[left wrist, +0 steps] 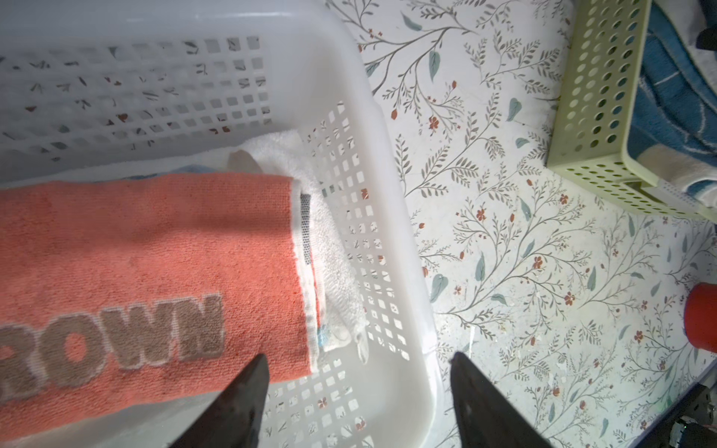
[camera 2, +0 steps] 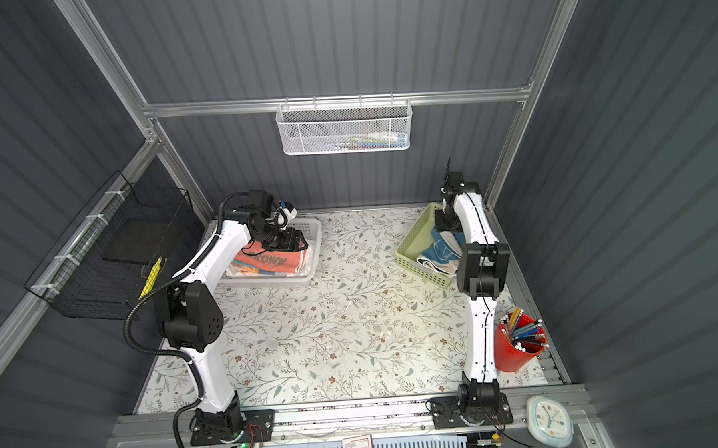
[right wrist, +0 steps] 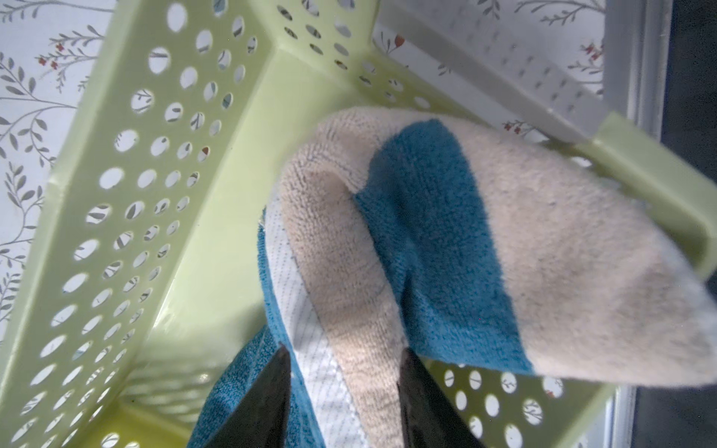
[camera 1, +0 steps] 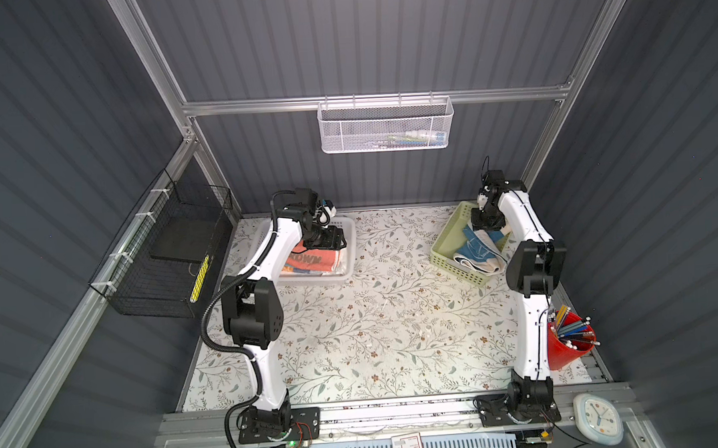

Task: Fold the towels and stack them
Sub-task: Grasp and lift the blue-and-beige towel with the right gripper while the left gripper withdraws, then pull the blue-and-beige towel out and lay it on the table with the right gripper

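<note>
Lettering on coral-orange terry towel [left wrist: 155, 252] cut off, reads "ROWN". Layers beneath mostly hidden; plain white terry towel [left wrist: 287, 155] edge vis. Both folded in white perforated plastic basket [left wrist: 399, 217]. Left gripper [left wrist: 359, 357] spread over its rim, holding nothing. Right gripper [right wrist: 344, 349] part open around fold of cream-and-blue terry towel [right wrist: 543, 252], crumpled in pale-green perforated plastic basket [right wrist: 116, 194].

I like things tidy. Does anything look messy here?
Yes. The cream-and-blue towel lies crumpled in the green basket, one end hanging over its rim, while the coral towel sits neatly folded in the white basket.
</note>
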Robot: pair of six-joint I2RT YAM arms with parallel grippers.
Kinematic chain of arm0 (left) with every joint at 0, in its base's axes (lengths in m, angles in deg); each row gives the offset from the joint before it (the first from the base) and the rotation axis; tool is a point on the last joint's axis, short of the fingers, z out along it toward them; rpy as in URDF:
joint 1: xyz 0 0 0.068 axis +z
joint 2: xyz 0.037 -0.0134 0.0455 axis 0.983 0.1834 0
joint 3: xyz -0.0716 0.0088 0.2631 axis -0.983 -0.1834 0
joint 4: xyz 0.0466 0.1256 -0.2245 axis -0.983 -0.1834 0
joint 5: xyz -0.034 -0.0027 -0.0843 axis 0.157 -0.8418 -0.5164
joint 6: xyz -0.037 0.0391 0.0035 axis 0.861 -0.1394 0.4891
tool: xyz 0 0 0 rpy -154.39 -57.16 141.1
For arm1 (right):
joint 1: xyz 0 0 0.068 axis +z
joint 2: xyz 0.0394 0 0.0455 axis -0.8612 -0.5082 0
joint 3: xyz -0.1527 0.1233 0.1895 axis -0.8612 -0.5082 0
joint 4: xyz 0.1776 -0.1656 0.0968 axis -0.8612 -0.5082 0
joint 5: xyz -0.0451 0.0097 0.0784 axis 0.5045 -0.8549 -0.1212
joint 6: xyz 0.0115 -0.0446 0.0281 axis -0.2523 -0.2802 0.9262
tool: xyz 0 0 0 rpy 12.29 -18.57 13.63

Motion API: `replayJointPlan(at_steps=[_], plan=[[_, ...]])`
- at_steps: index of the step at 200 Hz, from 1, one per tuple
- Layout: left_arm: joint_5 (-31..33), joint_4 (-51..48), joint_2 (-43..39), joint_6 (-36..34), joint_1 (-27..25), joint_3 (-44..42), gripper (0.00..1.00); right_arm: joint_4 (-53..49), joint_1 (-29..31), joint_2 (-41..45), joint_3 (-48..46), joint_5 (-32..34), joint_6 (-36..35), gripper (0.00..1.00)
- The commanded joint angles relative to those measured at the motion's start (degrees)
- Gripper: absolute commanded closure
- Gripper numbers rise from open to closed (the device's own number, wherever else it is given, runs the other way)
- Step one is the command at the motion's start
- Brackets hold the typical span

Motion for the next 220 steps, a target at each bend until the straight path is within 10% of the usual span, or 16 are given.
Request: replayJointPlan(at_steps=[1, 61, 220], plan=[[-1.0, 0.0, -3.1, 1.0, -0.6, -1.6, 0.26, -0.5, -0.1, -2.2, 0.5, 1.5, -1.3, 0.49], [-0.9, 0.0, -7.7, 2.2, -1.5, -4.5, 0.27, 1.8, 0.2, 4.6, -0.5, -0.4, -1.0, 1.00], [-14.1, 8.5, -15.2, 7.3, -2.1, -13.0, 0.32, 1.4, 2.1, 31.5, 4.8, -16.9, 9.3, 1.00]])
